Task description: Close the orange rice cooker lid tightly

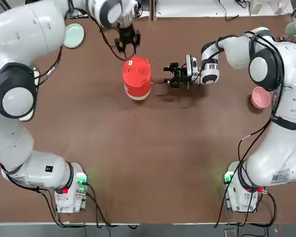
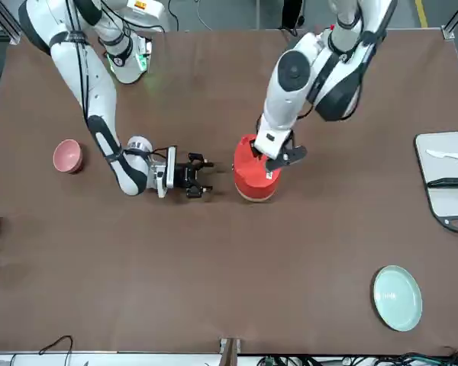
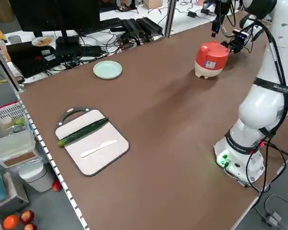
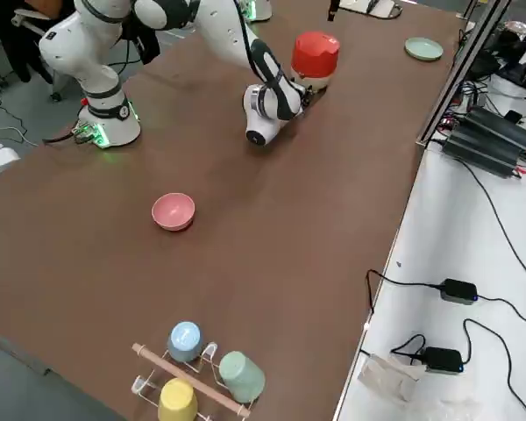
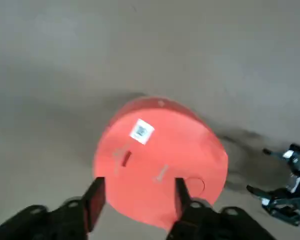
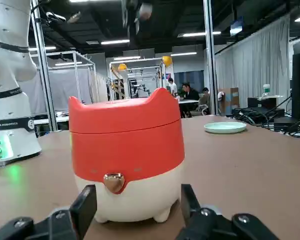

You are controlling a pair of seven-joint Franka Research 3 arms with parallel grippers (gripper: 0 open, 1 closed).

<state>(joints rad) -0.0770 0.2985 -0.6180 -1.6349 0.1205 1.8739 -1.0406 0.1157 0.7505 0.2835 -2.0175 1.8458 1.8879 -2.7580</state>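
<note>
Left hand (image 5: 139,186), wide open and empty, hangs above the lid (image 5: 155,155); right hand (image 6: 138,189), open, empty, faces the cooker (image 6: 140,155) side-on.

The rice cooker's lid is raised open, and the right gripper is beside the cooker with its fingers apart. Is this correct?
Not quite: the lid is down on the rice cooker, not raised, as the right wrist view shows. The right gripper is indeed beside the cooker, fingers apart.
</note>
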